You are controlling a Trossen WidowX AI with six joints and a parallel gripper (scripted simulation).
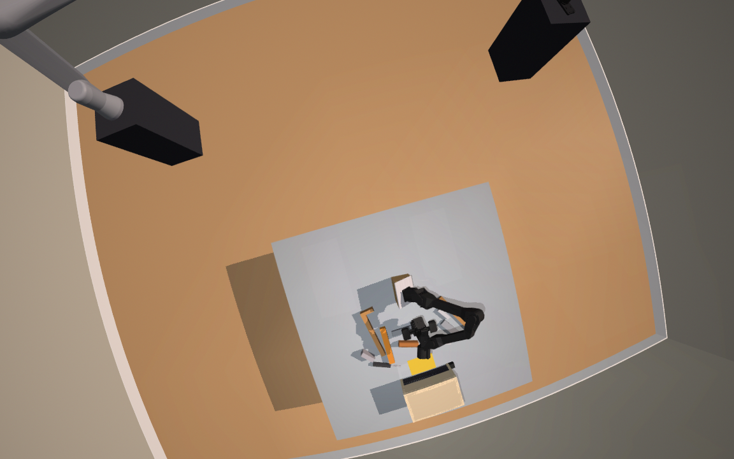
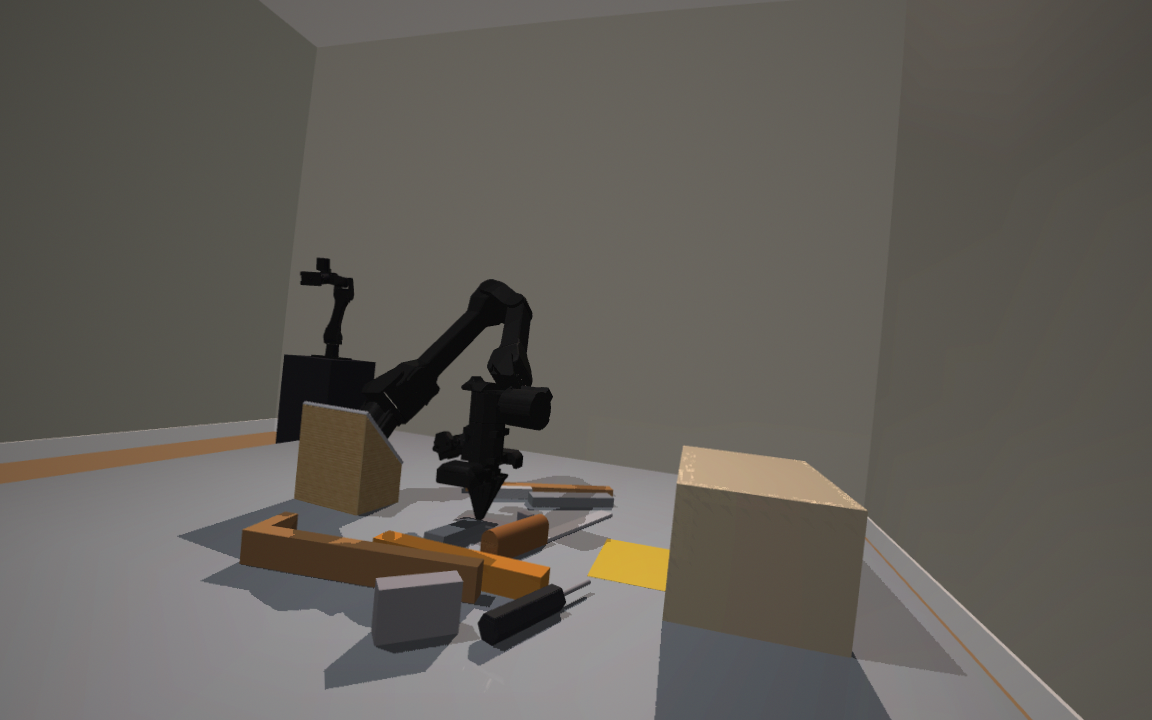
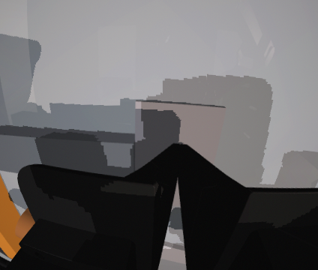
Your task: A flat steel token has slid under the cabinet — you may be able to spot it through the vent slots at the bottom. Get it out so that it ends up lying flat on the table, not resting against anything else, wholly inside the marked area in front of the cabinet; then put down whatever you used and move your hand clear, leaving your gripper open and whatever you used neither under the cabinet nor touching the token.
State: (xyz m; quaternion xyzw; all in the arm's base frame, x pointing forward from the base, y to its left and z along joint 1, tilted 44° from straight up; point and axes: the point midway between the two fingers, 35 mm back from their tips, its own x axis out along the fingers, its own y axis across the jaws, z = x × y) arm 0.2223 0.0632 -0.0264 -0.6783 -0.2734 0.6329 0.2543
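Note:
The cabinet [image 1: 433, 398] [image 2: 759, 564] stands with its dark slotted front facing the yellow marked area [image 1: 422, 363] [image 2: 627, 564]. The token is not visible in any view. My gripper [image 2: 478, 516] [image 3: 178, 151] is shut and empty, pointing down. Its tips are low, close to a tool with a pale flat plate [image 3: 204, 125] and a grey bar handle [image 3: 5, 150]; contact cannot be told. An orange-brown cylindrical handle [image 1: 408, 343] [image 2: 517, 533] with a thin rod lies between this tool and the marked area. A black-handled tool [image 1: 380, 364] [image 2: 522, 615] with a thin shaft lies farther to the side.
A long brown hooked bar [image 2: 338, 557], an orange bar [image 1: 385, 338] [image 2: 517, 573] and an upright grey block [image 1: 367, 354] [image 2: 417, 610] lie on one side. Another orange bar [image 2: 562, 488] and a grey block [image 2: 571, 501] lie on the other side. A wooden wedge [image 2: 328, 461] stands by the arm's base.

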